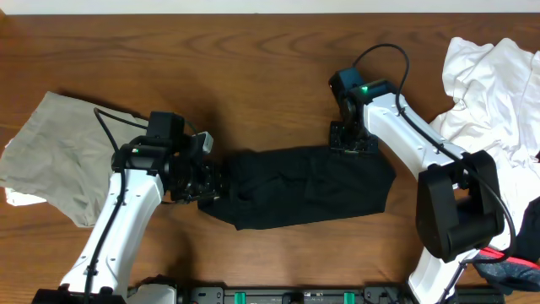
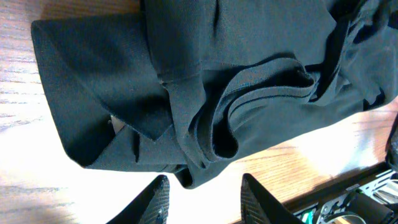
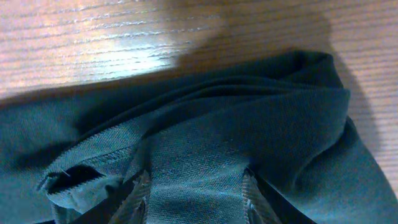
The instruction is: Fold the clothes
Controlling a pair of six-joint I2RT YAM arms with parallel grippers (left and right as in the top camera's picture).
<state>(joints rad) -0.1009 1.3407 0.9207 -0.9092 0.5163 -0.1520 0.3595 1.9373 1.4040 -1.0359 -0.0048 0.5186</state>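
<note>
A black shirt lies folded into a long band across the middle of the table. My left gripper is at the band's left end. In the left wrist view it is open, and a fold of the shirt ends right at its fingertips with bright table between them. My right gripper is at the shirt's far edge, right of centre. In the right wrist view its fingers are pressed down into the cloth and stand apart, a flat band of fabric lying between them.
A khaki garment lies at the left edge of the wooden table. A crumpled white garment fills the right side, with red and grey cloth at the bottom right corner.
</note>
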